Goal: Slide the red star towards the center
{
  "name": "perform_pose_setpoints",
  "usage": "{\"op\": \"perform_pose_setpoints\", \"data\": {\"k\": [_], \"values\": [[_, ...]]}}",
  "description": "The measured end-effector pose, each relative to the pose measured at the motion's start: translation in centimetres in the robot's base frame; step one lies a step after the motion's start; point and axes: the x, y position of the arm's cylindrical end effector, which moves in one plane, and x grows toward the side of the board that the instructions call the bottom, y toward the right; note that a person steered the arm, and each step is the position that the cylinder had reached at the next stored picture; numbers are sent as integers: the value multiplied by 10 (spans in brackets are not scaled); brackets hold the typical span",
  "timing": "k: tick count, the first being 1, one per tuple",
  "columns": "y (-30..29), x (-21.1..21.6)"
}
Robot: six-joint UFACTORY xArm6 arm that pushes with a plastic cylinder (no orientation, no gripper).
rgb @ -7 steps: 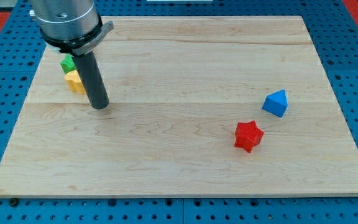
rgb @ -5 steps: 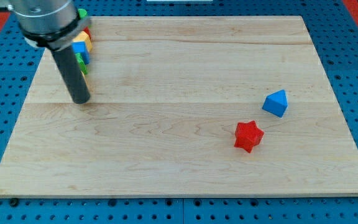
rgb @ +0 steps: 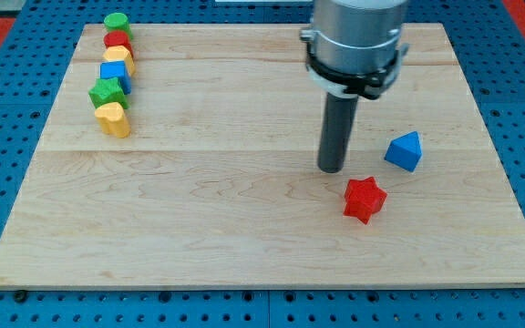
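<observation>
Resting our tip (rgb: pixel 332 169) on the wooden board (rgb: pixel 244 228), we touch nothing; the red star (rgb: pixel 365 199) sits just below-right of it, the blue block (rgb: pixel 405 150) to its right. Our arm's top is cut off.
</observation>
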Motion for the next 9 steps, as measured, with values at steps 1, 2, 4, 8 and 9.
{"op": "perform_pose_setpoints", "data": {"k": [1,2,4,8,9], "values": [[74,22],[119,43],[81,78],[2,21],[-19,-8]]}}
